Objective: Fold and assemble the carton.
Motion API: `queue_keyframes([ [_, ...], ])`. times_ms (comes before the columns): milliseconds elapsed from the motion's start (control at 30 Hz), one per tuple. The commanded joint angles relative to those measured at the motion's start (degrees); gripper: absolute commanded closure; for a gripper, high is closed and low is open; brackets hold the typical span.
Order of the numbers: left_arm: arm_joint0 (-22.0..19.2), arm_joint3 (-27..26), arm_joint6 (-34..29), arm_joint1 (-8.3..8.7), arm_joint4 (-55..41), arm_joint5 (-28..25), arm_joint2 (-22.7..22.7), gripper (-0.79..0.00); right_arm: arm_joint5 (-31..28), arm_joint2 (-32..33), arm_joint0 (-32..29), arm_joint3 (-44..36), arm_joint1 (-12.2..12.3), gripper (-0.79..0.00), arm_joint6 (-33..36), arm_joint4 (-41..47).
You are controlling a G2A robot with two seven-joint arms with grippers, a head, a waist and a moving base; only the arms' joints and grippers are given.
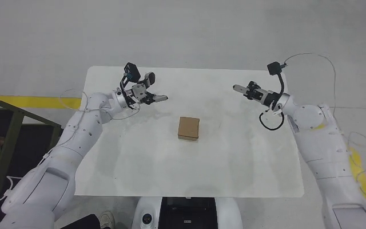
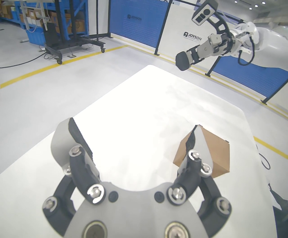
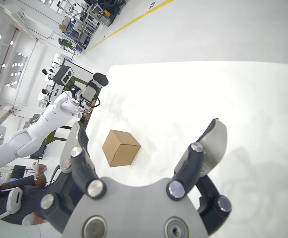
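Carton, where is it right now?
In the top view the carton sits near the middle of the white table, between the left gripper and the right gripper, touching neither.

Pale grey smooth floor (image 1: 183,28) all round the white rectangular table with rounded corners (image 1: 114,160). Yellow painted floor stripe (image 1: 34,102) runs up to the table's edge. Out past the table: blue perforated partition panels on black frames (image 2: 139,22); blue metal racks holding brown cardboard boxes (image 2: 74,22); black wheeled stand (image 2: 74,44) before the racks. Small round ceiling lights (image 2: 250,8), lit. Green potted plant (image 3: 65,44), far off.
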Motion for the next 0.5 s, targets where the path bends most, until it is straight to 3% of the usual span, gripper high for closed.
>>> queue_keyframes([
  [0, -0.3, -0.2, -2.1, 0.10, -1.4, 0.6, -0.8, -0.785, -0.3, 0.6, 0.6, 0.4, 0.2, -0.785, -0.3, -0.9],
  [167, -0.3, -1.3, -5.8, 0.78, -2.9, 1.0, -3.4, -0.785, -0.6, 1.8, 2.6, 1.0, 0.6, -0.785, -0.9, -4.4],
  [467, 4.1, -3.5, -9.5, 3.11, -7.7, 2.4, -10.9, -0.785, 2.2, 3.3, 4.5, 1.2, 1.2, -0.785, -4.1, -11.9],
])
